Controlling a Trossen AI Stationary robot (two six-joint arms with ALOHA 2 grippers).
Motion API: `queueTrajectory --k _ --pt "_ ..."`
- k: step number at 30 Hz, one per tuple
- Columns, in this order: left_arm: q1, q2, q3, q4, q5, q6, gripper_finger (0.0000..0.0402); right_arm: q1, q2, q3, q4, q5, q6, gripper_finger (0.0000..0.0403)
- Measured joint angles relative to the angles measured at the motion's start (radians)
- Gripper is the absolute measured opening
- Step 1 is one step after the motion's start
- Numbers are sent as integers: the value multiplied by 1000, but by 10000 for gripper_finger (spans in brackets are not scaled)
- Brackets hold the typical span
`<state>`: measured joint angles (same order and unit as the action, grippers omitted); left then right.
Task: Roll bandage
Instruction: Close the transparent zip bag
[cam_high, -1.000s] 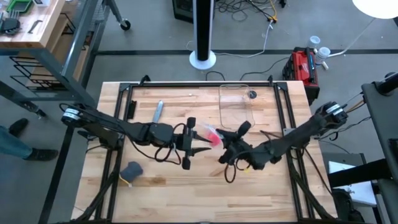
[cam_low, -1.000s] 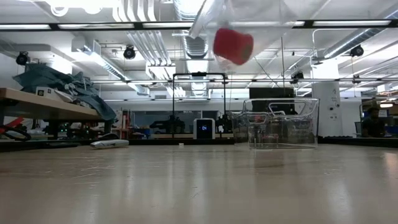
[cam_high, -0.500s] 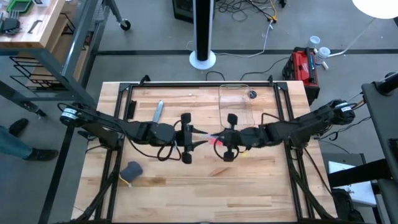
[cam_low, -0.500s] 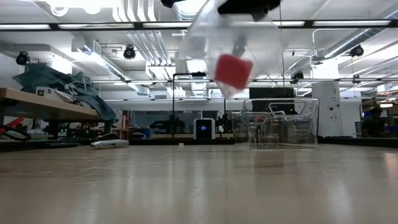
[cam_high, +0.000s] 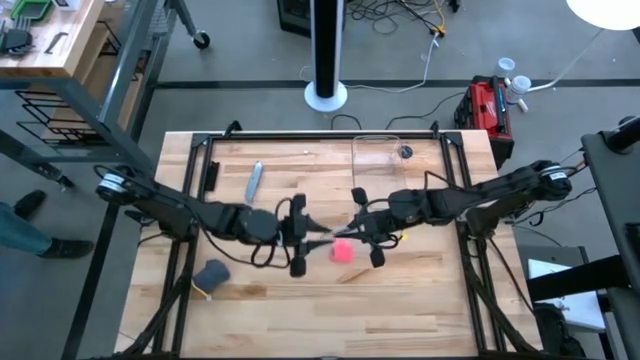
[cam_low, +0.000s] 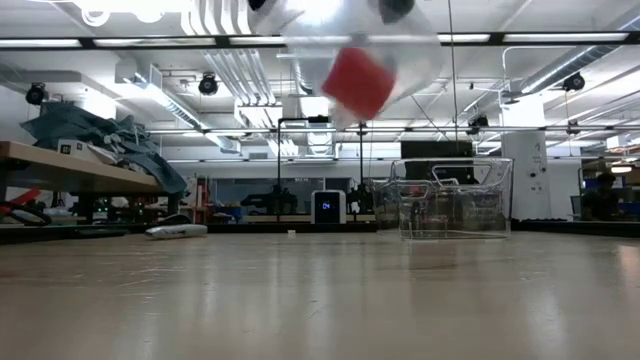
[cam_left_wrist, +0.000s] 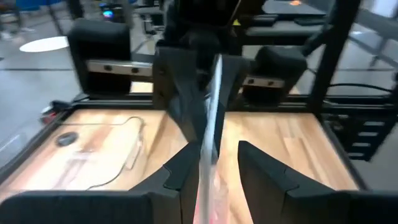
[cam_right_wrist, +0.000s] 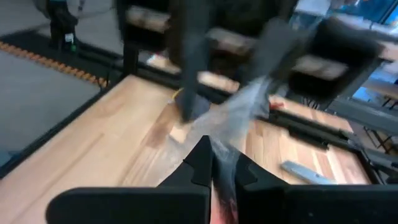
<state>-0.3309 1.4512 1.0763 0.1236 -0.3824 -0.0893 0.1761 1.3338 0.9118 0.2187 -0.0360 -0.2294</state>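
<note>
so the whole setup sits on a light wooden table (cam_high: 300, 290) with a black metal frame around its edges. Lying right on the wood there's a dark grey-blue lump (cam_high: 211, 272) near the front left, a small grey-blue tool-looking thing (cam_high: 254, 179) toward the back left, and a clear plastic bin (cam_high: 380, 165) at the back, a bit right of centre. From table height the bin (cam_low: 455, 198) stands upright and see-through

Even, bright overhead light is seen; ceiling strip lights (cam_low: 560, 38) glare in the low view. Both wrist views are motion-blurred.
</note>
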Motion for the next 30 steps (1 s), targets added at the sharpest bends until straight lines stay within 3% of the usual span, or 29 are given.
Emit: queueTrajectory --k 5,10,25,30 --pt "-61 1 0 -38 -148 -25 105 -5 -3 -72 157 1 7 0" --pt "-95 1 0 -73 -316 -24 98 -5 4 -89 196 -26 17 0" --pt "-102 6 -3 -91 -336 -110 125 -5 3 -91 206 -52 9 0" --pt "-104 6 -5 -105 -256 -117 128 -5 3 -91 202 -52 9 0"
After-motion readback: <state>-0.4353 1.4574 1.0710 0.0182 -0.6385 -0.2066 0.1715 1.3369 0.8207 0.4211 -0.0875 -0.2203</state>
